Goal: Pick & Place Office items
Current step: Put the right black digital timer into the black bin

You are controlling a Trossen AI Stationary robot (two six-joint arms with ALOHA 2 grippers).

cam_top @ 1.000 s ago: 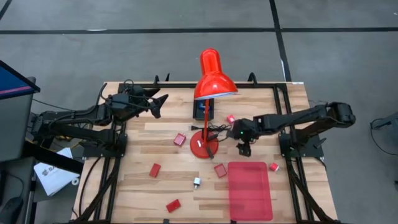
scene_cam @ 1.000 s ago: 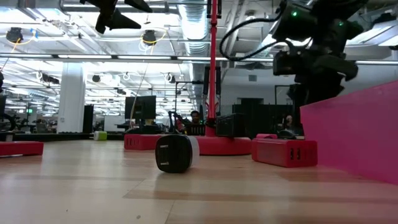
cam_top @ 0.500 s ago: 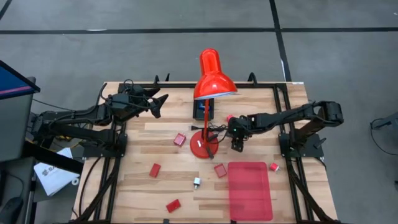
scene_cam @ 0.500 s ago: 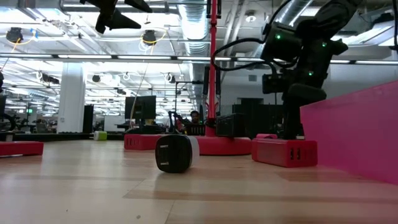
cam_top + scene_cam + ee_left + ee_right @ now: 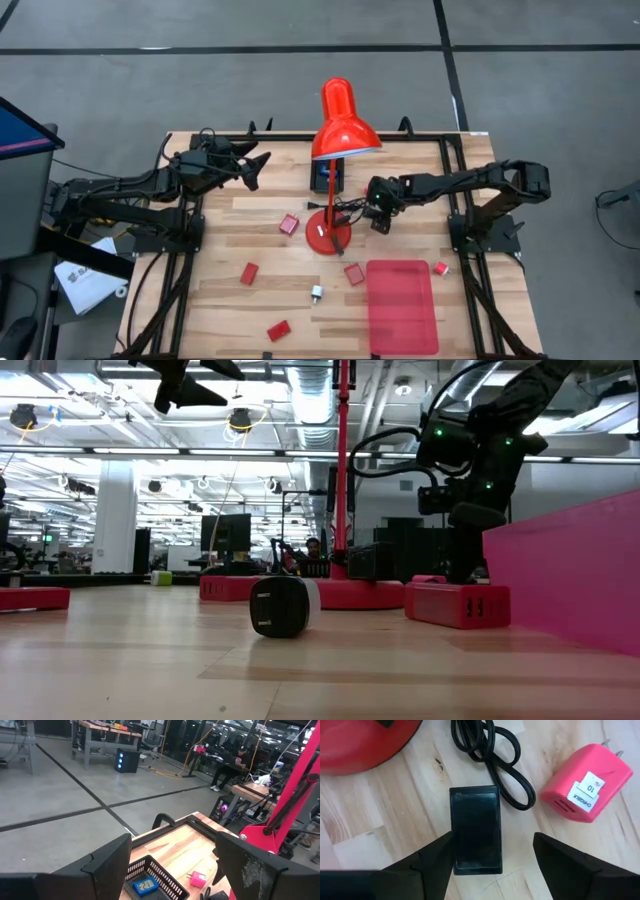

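Right fingers (image 5: 435,862) spread, straddling black block (image 5: 475,830) on table.

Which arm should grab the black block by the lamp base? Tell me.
The right. Its open hand hangs directly over the black block, beside the lamp's base. The left hand, also open, waits at the table's far left corner.

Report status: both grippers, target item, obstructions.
Right gripper open above black block. Left gripper open, parked at table's far-left corner. Lamp cord and pink charger lie beside the block.
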